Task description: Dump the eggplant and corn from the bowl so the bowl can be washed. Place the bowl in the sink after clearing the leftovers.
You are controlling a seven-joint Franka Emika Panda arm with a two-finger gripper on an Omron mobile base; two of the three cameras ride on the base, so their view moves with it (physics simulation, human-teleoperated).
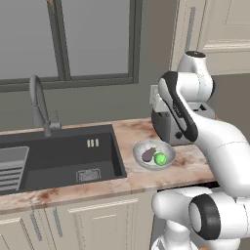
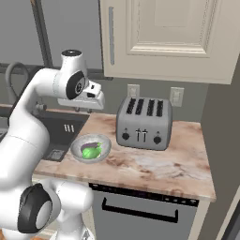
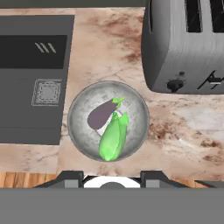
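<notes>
toaster and sink — both cut off by edges.

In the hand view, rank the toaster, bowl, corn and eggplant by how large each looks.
1. Toaster, cut off by the frame yet still largest.
2. Bowl.
3. Corn and eggplant: close in size, corn looking slightly longer; too alike to rank firmly.

Even, soft rendered light; faint shadows, no glare; slightly blurry.

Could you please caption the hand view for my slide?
Shallow grey bowl holding dark purple eggplant and green corn, between sink and toaster.
</notes>
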